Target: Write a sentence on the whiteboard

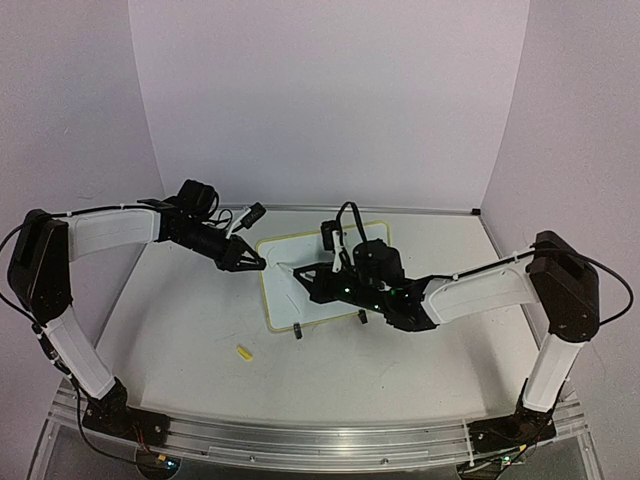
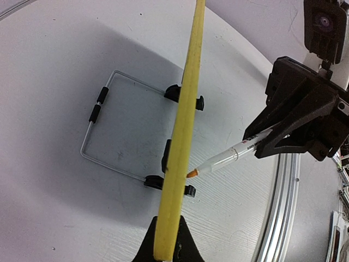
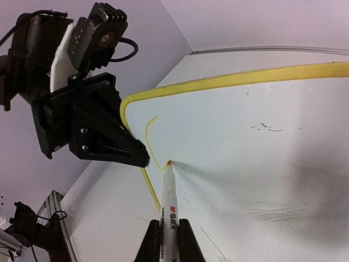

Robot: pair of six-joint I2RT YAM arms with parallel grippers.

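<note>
The whiteboard with a pale yellow frame stands tilted at mid-table. My left gripper is shut on its left edge; in the left wrist view the jaws pinch the yellow frame. My right gripper is shut on a white marker, whose orange tip touches the board face. Of the sentence, only one curved yellow stroke shows, ending at the tip. The marker also shows in the left wrist view.
A small yellow cap lies on the table in front of the board. A wire stand and black clip feet sit behind the board. An aluminium rail runs along the near edge. Faint dark marks dot the board.
</note>
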